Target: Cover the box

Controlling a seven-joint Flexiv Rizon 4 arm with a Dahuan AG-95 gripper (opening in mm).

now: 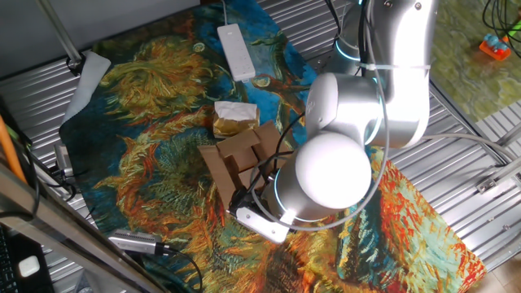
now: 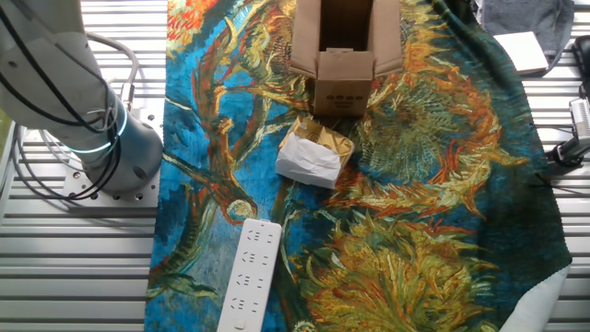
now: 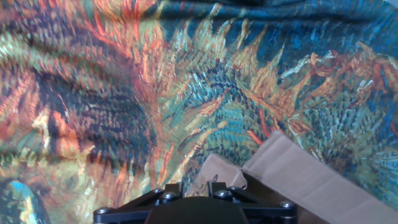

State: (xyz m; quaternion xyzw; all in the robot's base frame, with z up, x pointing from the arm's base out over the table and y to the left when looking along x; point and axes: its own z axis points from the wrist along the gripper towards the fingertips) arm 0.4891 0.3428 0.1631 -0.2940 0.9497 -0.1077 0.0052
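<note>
Hovering low over the patterned cloth (image 1: 155, 122) that drapes the bench (image 1: 456, 171), the robot's hand (image 3: 189, 198) sits right at the box (image 2: 343, 55), which stands open near the middle of the cloth with all four flaps splayed outward. Seen from the hand, one flap (image 3: 311, 177) runs diagonally across the lower right, with cloth beyond it. The dark fingers of the hand show at the bottom edge, a small gap apart; nothing is visibly gripped.

A crumpled paper packet (image 2: 315, 155) lies just beside the box, and a white power strip (image 2: 249, 275) rests well apart from it, toward the cloth's edge.

Closing the carton well probably calls for getting under or behind one flap at its free edge and sweeping it over the opening along the hinge line — a push aimed at the hinge itself would more likely slide the light box across the cloth than fold anything. Working opposite flaps in pairs, with the last one pressed gently down, looks the surest way to keep them from springing back — corrugated hinges tend to. The packet's closeness leaves little room on that side.
</note>
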